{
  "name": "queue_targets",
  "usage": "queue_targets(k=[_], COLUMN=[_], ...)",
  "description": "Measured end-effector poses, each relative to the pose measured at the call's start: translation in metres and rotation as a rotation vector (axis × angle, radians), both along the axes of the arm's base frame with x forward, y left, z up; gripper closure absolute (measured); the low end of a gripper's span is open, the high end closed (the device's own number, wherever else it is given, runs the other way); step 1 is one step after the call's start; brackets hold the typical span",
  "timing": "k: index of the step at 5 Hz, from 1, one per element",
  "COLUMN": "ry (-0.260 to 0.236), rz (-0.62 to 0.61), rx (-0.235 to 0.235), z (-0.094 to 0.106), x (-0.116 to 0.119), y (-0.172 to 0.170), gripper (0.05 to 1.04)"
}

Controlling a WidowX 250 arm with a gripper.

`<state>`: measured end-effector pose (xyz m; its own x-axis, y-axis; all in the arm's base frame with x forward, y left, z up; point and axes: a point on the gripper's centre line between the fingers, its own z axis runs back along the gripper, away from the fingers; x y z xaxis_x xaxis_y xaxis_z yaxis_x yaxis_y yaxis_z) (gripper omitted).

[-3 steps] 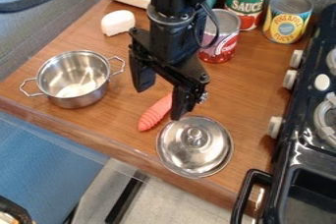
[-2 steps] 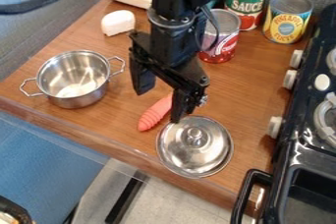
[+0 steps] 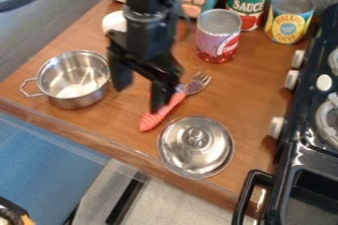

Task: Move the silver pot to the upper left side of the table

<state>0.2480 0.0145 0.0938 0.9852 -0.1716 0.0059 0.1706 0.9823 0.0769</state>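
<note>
"Gripping the silver pot (image 3: 73, 80) cleanly, how would you manage it?"

"It stands upright at the left, close to the table's (image 3: 254, 88) near edge. The gripper (image 3: 139, 95) is spread wide, holding nothing, to the pot's right. I'd line it up so it straddles the pot's wall, lower straight, then close squarely."

"And the carry?"

"Keep it level, go far left, stop short of the white object (image 3: 114, 21), and release only once the base sits flat."
</note>
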Motion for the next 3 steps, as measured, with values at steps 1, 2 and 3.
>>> queue_targets(k=[1, 2, 3], ry=[-0.002, 0.0, -0.028], rz=[0.011, 0.013, 0.023], rx=[0.014, 0.049, 0.099], z=[-0.005, -0.014, -0.017], x=[0.01, 0.018, 0.023], y=[0.018, 0.038, 0.051], gripper=[0.083, 0.083, 0.083])
